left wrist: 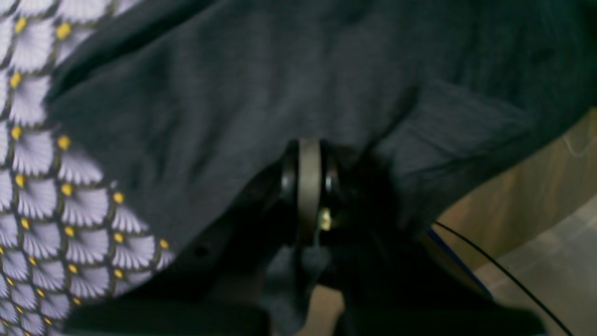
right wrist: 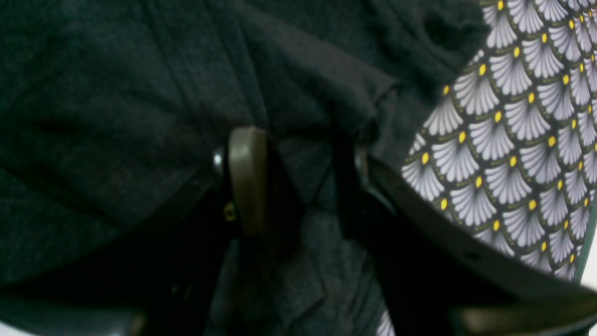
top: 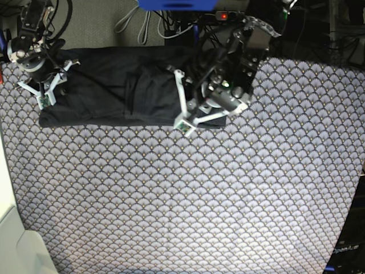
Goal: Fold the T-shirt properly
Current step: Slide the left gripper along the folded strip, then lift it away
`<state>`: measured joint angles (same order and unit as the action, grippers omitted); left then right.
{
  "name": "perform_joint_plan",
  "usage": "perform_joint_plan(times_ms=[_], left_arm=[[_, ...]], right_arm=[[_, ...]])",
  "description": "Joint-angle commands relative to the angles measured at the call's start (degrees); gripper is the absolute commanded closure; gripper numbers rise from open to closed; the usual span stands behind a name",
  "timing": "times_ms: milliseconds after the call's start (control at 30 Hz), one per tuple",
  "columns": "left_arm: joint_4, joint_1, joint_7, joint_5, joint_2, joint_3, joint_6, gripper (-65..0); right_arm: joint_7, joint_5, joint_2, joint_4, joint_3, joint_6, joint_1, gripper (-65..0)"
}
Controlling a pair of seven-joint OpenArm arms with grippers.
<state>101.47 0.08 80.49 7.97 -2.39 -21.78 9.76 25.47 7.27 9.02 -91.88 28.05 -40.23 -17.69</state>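
The dark charcoal T-shirt [top: 114, 85] lies as a long band across the far edge of the table, plain side up, with no print showing. My left gripper [top: 186, 125] is at the shirt's near right edge. In the left wrist view its fingers [left wrist: 308, 186] are pressed together with T-shirt [left wrist: 233, 102] fabric pinched between them. My right gripper [top: 43, 101] is at the shirt's left end. In the right wrist view its pads [right wrist: 247, 177] stand a little apart, with nothing clamped between them.
The grey-white fan-patterned tablecloth [top: 182, 200] covers the whole table in front of the shirt. Cables and a blue box [top: 177, 4] sit behind the far edge. The left wrist view shows the table's edge and the floor [left wrist: 550, 261] past the shirt.
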Motion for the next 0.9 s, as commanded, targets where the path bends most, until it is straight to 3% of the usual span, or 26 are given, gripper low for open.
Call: perform_joint_plan(times_ms=[0, 300, 500, 667, 867], left_arm=[[0.55, -0.74, -0.49, 0.25, 0.33, -1.12, 0.22, -0.3], [0.73, -0.82, -0.49, 0.96, 0.33, -13.87, 1.01, -0.3], [4.77, -2.49, -0.49, 9.13, -0.29, -15.71, 14.99, -0.3], [6.18, -2.58, -0.49, 9.57, -1.43, -7.8, 16.48, -0.3], [6.62, -2.76, -0.49, 9.13, -4.51, 5.03, 15.87, -0.3]], right_arm=[[0.77, 1.04, 0.79, -0.56, 0.3, 0.23, -0.11, -24.4], [0.77, 1.04, 1.05, -0.56, 0.3, 0.23, -0.11, -24.4], [0.77, 1.04, 1.05, -0.56, 0.3, 0.23, -0.11, -24.4], [0.77, 1.04, 1.14, -0.48, 0.3, 0.23, -0.11, -24.4], [0.77, 1.13, 1.31, -0.74, 0.91, 0.23, 0.59, -24.4]])
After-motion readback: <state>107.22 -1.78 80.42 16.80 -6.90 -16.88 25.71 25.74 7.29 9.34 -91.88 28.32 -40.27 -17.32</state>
